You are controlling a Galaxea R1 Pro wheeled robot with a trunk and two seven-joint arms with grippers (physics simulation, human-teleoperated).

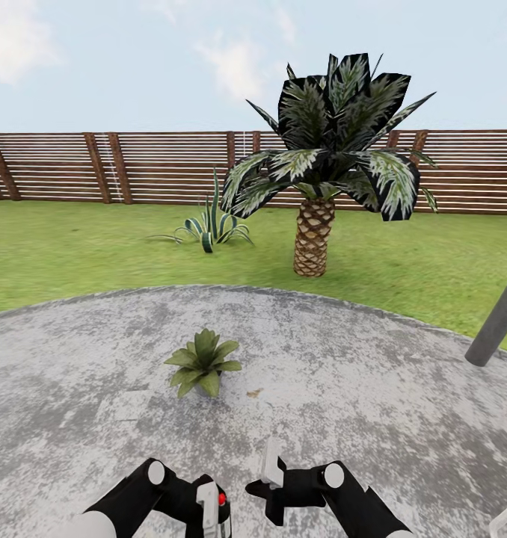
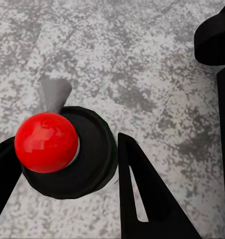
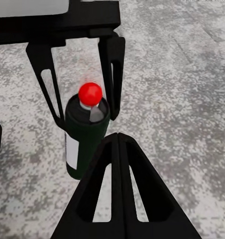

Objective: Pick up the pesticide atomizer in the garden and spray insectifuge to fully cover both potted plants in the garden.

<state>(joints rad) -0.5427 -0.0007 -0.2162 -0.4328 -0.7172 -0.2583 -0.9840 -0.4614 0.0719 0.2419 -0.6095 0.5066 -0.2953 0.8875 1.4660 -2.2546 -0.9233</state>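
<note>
On patio: left gripper (image 1: 209,502) pinching atomizer (image 3: 86,134), right gripper (image 3: 117,164) pressed together, plant (image 1: 203,362) ahead, spraying not yet begun.

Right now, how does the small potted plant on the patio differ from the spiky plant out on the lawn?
The potted plant sits on the grey stone patio, while the spiky plant grows from the grass near the fence. The potted plant has short, broad, plain green leaves in a low rosette; the spiky plant has long, narrow, white-striped leaves, some reaching up and others trailing sideways. Both are rosettes of pointed leaves.
</note>
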